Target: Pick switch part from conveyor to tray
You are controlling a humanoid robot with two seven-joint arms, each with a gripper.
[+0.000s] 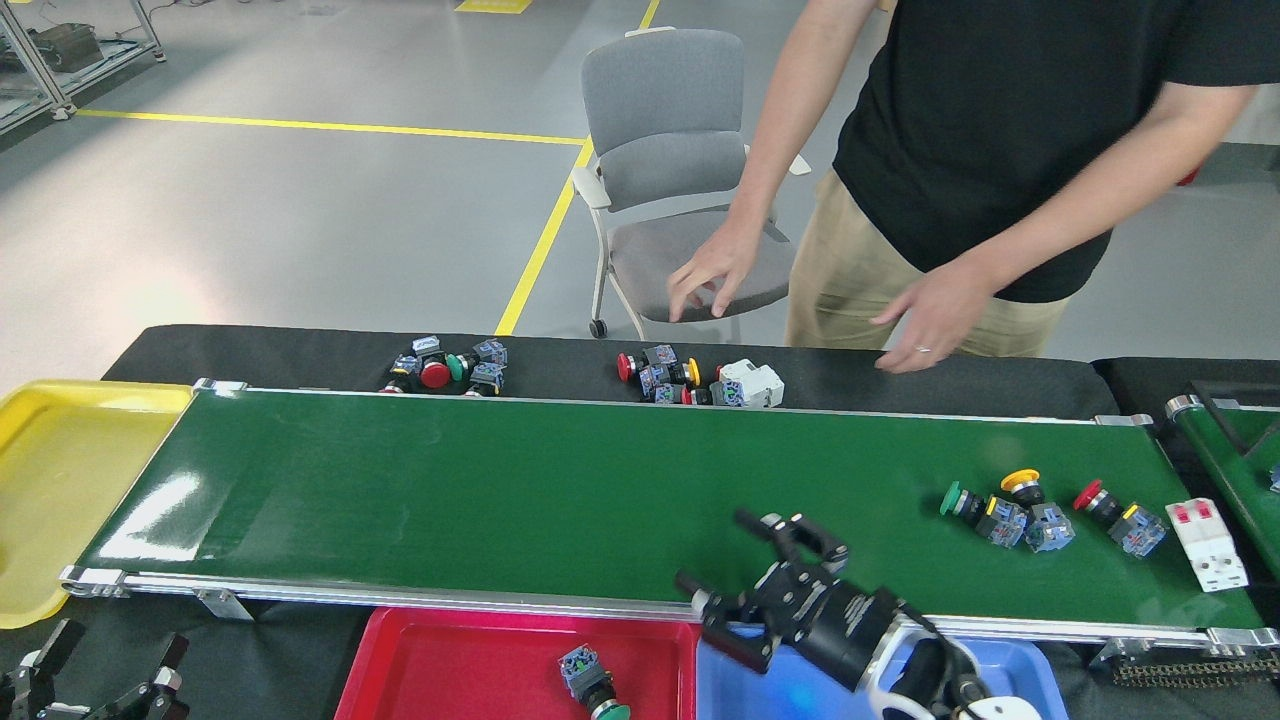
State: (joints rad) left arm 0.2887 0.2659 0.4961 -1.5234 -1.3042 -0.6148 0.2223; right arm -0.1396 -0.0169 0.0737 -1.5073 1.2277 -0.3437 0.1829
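Right jaws: spread wide and empty on the right gripper (745,575), fingers splayed over the near rail of the conveyor (560,490), just above the seam between the red tray (440,665) and the blue tray (1010,665).
Left jaws: the left gripper (100,680) shows only as dark fingertips at the near-left corner, apart and holding nothing.
Switch in tray: one green-capped switch part (588,685) lies tilted in the red tray near its right wall, clear of the right gripper.
On the belt: at the right end, a green switch (975,508), a yellow switch (1035,505) and a red switch (1120,515) lie close together, the first two touching; a white block (1215,545) lies just right of them near the belt's end.
Far side: two clusters of switches (450,367) rest on the black cloth (250,350) beyond the far rail, one left of centre, one at centre.
Left end: a yellow tray (50,480) sits against the belt's left end.
Person: a person (1000,150) in a black shirt stands beyond the conveyor, both hands hovering over the far side, one hand (710,275) near the central cluster.
Background: a grey chair (670,170) stands on the floor behind.
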